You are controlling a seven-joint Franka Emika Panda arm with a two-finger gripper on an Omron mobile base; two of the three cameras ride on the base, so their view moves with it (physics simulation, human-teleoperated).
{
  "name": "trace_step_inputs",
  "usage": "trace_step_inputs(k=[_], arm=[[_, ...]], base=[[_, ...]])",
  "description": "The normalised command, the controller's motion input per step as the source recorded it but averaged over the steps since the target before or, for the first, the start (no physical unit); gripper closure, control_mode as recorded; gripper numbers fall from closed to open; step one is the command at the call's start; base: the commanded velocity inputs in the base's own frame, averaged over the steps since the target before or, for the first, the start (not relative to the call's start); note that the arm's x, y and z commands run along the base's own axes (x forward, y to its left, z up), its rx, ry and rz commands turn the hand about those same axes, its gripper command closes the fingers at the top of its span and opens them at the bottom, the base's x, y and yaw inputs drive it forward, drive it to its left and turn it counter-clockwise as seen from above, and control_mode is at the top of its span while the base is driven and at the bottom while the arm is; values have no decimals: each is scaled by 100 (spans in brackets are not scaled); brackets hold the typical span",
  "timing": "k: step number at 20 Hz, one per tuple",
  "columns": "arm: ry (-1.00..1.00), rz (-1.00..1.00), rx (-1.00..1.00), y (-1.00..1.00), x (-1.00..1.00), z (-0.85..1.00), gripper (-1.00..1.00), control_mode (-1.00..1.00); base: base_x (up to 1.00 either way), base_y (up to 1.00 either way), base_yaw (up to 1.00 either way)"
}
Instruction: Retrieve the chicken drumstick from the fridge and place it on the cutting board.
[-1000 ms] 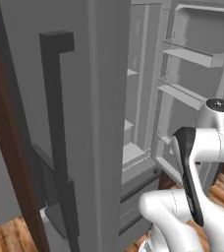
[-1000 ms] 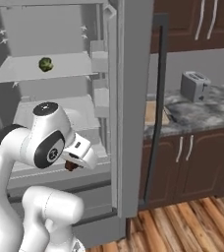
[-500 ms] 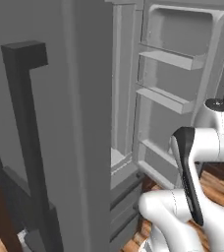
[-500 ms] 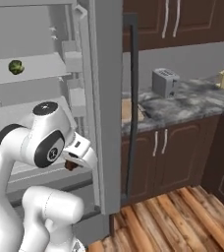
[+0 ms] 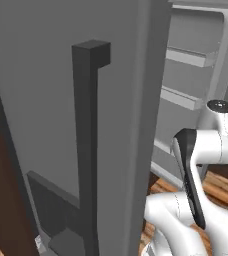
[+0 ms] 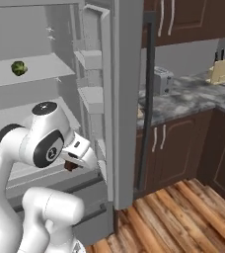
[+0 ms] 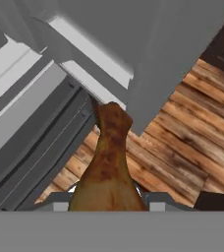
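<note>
In the left base view, the tall matte grey fridge [image 5: 61, 75] looms close, its dark grey bar handle [image 5: 88, 145] running down the door, with pale door bins beyond and the white arm at lower right. In the right base view, the end effector [image 6: 73, 164] hangs low before the open fridge, clamping a small brownish-tan chicken drumstick [image 6: 71, 165]; a green leafy vegetable [image 6: 18, 68] sits on an upper shelf, and a silver toaster [image 6: 160, 81] and a tan knife block [image 6: 223, 72] stand on the grey stone table [image 6: 193, 101]. In the hand view, the drumstick [image 7: 108, 167] rises gripped between the fingers, above the wooden plank floor [image 7: 182, 147].
</note>
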Motion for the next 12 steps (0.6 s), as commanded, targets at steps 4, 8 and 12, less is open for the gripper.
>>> trace_step_inputs(k=[4, 8, 12], arm=[[0, 0, 0, 0, 0, 0, 100, 100], [0, 0, 0, 0, 0, 0, 100, 100], [0, 0, 0, 0, 0, 0, 100, 100]], base=[[-86, -21, -35], [-77, -61, -45], [-29, -87, -61]])
